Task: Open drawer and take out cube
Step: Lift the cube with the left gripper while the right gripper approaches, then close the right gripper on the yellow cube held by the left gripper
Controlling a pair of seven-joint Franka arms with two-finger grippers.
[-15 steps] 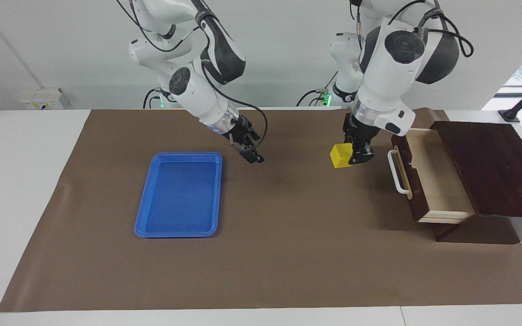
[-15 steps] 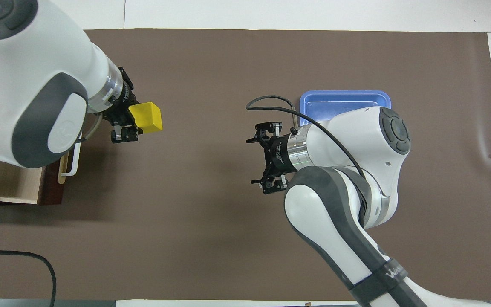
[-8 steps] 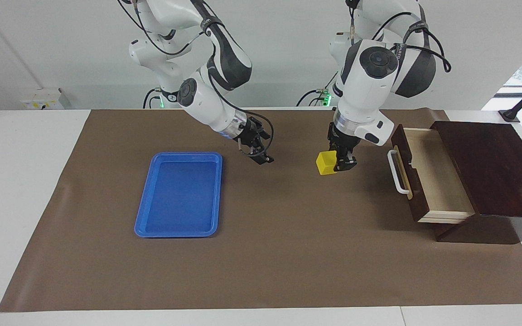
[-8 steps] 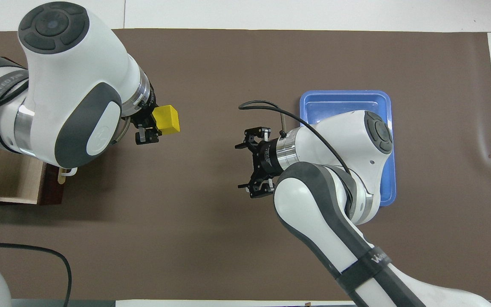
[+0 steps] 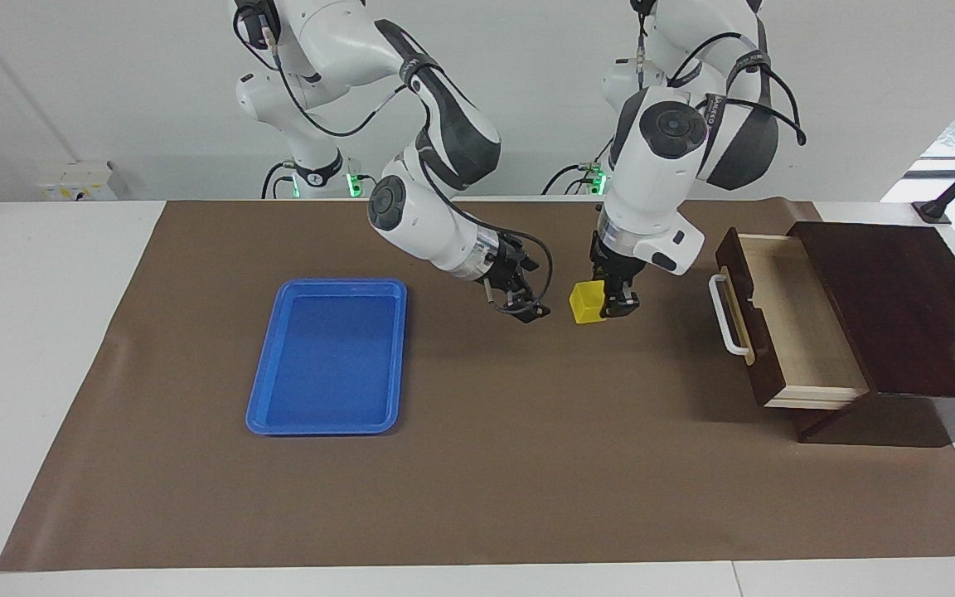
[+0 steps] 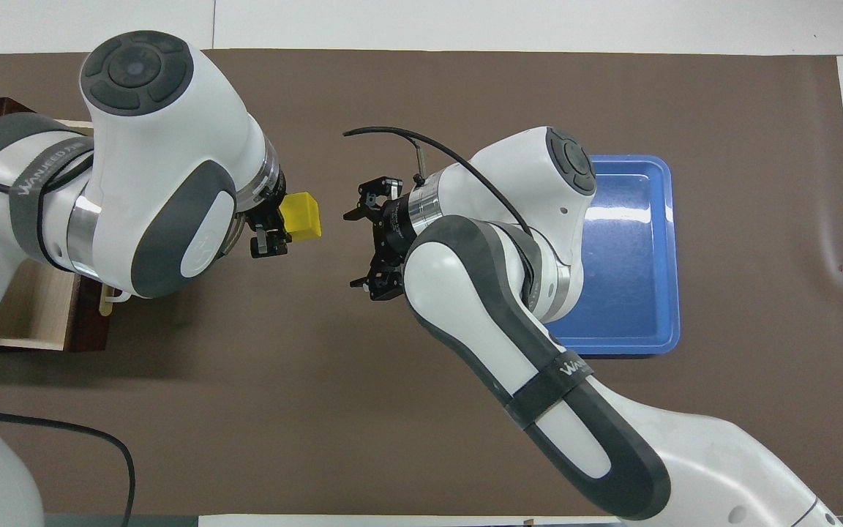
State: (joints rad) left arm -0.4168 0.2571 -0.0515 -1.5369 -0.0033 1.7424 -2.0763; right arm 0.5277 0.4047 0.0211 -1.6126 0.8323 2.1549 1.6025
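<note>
**Cube held in the air between the two grippers**

Left gripper hangs over the brown mat, fingers clamped on the yellow cube, which sticks out sideways from the fingertips toward the right arm's end of the table. Cube clear of the mat, held aloft. In the overhead view the same gripper shows one finger alongside the cube.

Right gripper is raised over the mat just beside the cube, not touching it. Fingers spread wide, tips turned toward the cube; the gap shows plainly from overhead.

Drawer is pulled out of its dark wooden cabinet at the left arm's end of the table. White bar handle faces the middle of the mat. Pale inner box open to view, nothing seen in it.

Blue tray lies flat on the mat toward the right arm's end, well apart from the cube; the right arm's elbow covers part of it from overhead.
</note>
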